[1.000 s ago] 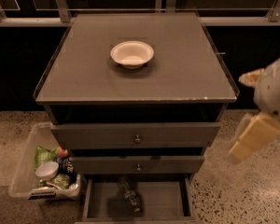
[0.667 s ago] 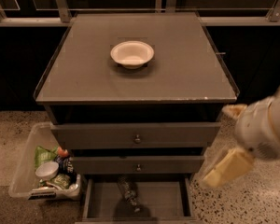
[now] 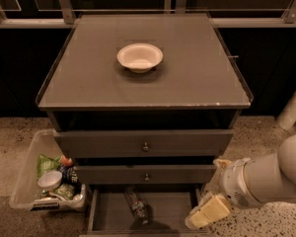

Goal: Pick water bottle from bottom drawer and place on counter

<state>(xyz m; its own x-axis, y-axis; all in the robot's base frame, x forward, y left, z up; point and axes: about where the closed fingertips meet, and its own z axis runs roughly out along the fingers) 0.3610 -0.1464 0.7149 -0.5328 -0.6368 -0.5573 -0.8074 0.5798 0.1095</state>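
Speckled stone floor [image 3: 266,132], dark glazed backdrop. Item: grey drawer cabinet. The counter [image 3: 187,78] carries one white bowl [image 3: 139,57], nothing visible inside it. Two knob-fronted drawers [image 3: 187,142] stand partly pulled out, contents hidden. The bottom drawer [image 3: 167,214] is open, holding one water bottle [image 3: 137,205], lying on its side left of centre on the tray floor. A clear plastic bin [image 3: 27,177] on the floor to the left holds coloured packets [image 3: 48,164] and a small white cup [image 3: 50,179]. The gripper [image 3: 207,212] hangs low at the bottom drawer's front right corner, apart from the bottle; it is open.
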